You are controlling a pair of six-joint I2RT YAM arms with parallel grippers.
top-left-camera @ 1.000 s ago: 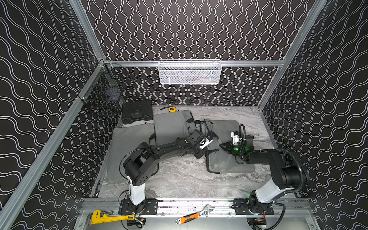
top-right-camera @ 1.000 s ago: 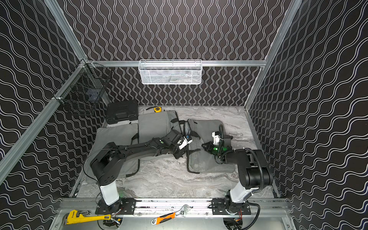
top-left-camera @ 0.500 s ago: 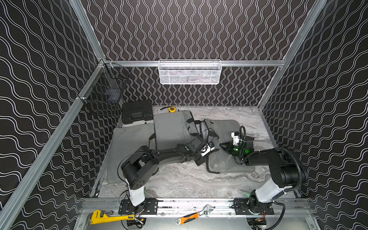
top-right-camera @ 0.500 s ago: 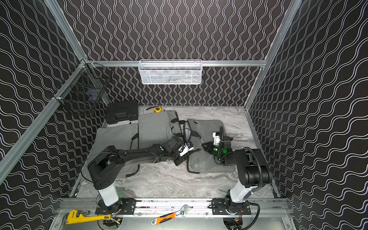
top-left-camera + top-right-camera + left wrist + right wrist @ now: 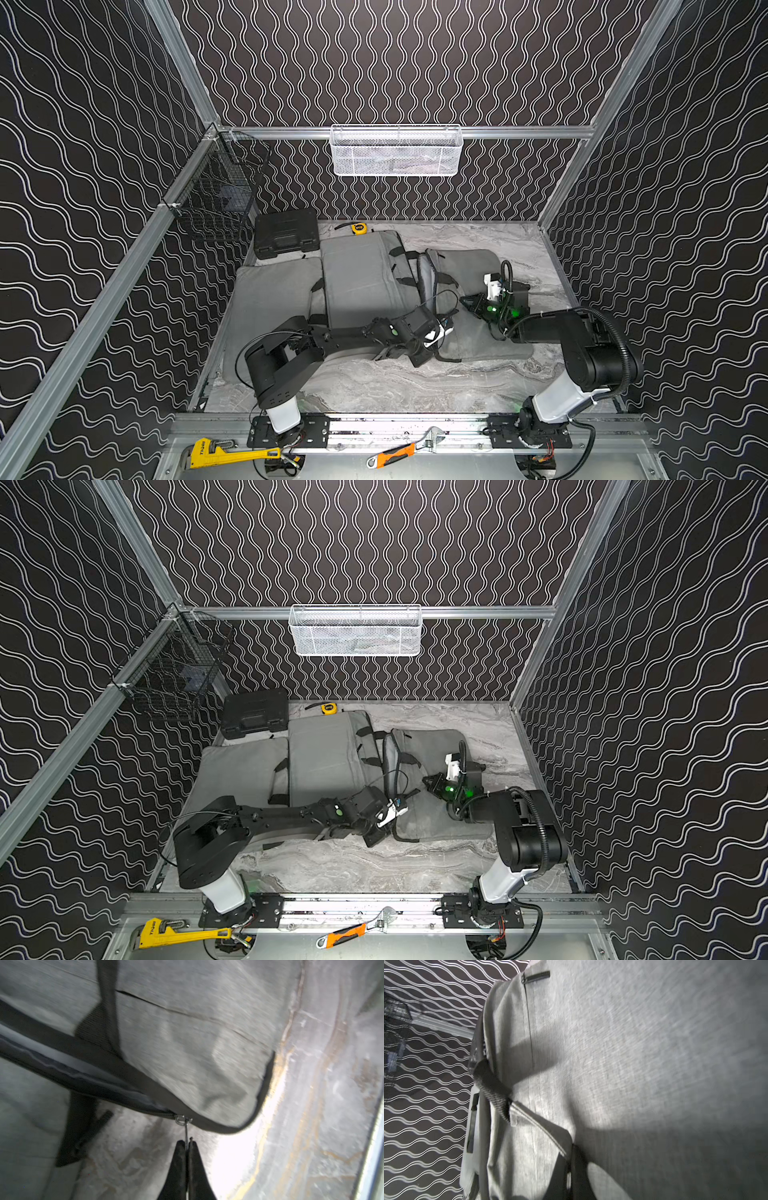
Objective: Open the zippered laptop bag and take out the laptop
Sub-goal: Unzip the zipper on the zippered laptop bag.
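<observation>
Your laptop bag (image 5: pixel 471 345) lies on the right half of the table (image 5: pixel 374 386), in front of the right arm. Its long axis runs from the front rail toward the back wall. The zippered long edge faces the robot's left, toward a second grey bag (image 5: pixel 365 278) just beside it. In both top views that edge stands raised off the table along its far part.

Your left gripper (image 5: pixel 188 1144) sits at the bag's near left corner. Its jaws are pinched together on the thin zipper pull (image 5: pixel 186 1130), which hangs from the metal slider (image 5: pixel 182 1119). The slider is on the dark zipper band, close to where the band curves round the rounded corner. The wrist picture is smeared, so you cannot read for certain whether the band behind the slider is parted.

Your right gripper (image 5: pixel 571 1153) is over the middle of the bag, low on the grey fabric. Its jaws are drawn in tight, and a stitched grey handle strap (image 5: pixel 537 1124) runs right into them, so it looks clamped on that strap. In a top view the same gripper (image 5: pixel 430 781) points toward the robot's left, at the zippered edge.

No laptop shows in any view.
</observation>
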